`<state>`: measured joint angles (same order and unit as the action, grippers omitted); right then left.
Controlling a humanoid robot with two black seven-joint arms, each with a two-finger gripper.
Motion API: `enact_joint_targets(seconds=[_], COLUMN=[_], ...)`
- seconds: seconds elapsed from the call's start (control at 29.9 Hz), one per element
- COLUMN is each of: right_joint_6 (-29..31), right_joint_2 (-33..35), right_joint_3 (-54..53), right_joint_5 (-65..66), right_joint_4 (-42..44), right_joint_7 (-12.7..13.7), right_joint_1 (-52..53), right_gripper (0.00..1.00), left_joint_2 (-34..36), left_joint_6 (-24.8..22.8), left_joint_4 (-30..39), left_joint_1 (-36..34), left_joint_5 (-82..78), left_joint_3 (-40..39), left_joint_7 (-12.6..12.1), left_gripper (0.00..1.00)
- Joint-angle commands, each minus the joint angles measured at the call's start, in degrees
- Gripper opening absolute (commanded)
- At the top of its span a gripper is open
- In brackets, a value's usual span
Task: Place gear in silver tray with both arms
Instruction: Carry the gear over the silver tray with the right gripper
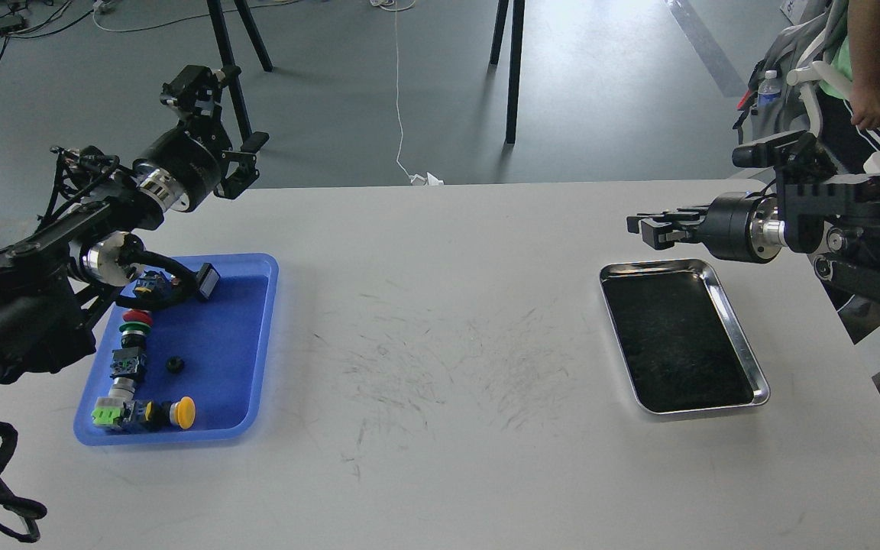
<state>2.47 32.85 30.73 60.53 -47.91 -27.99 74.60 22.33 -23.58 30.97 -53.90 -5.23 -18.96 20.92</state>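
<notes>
The silver tray [742,353] lies on the right of the white table; its dark bottom is bare. The gear [175,364], a small black round part, lies in the blue plastic tray [260,336] at the left. My left gripper [228,134] is raised beyond the table's far left edge, behind the blue tray, with its fingers apart and nothing in them. My right gripper [650,227] hovers just behind the silver tray's far edge, points left, is closed and holds nothing.
The blue tray also holds several push buttons and switches, among them a yellow-capped one [184,411] and a red and green one [137,322]. Black tripod legs [512,69] stand behind the table. A person [879,69] and a chair are at the back right.
</notes>
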Motion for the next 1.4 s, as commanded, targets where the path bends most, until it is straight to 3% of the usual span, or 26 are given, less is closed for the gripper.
enact_joint_targets(seconds=[0.0,0.4,0.7,1.37], right_joint_6=[0.52,0.61,0.78,0.96], right_joint_2=[0.81,4.41,11.80,11.89], right_joint_3=[-2.68,-9.18,-11.47,-16.05], right_joint_5=[-2.78,-10.87,-13.86,-14.74], right_joint_4=[0.01,-1.39,-9.91,-4.56], right_joint_7=[-0.01,-0.01,-0.01,-0.01], right_joint_1=[-3.13,-10.61,-15.35,-21.34], right_gripper=[0.04,0.05,0.06,0.09], left_joint_2=[-0.18,-1.76,-1.67,-2.11], left_joint_6=[-1.65,-0.42,-0.42,0.20], left_joint_4=[-1.52,-2.23,-2.23,-2.23], left_joint_1=[-0.07,-0.25,-0.16,-0.16], left_joint_5=[0.05,-0.04,-0.04,-0.04], left_joint_3=[-0.55,0.23,0.23,0.15], left_joint_7=[0.09,0.09,0.09,0.09], left_gripper=[0.99,0.99,0.99,0.99])
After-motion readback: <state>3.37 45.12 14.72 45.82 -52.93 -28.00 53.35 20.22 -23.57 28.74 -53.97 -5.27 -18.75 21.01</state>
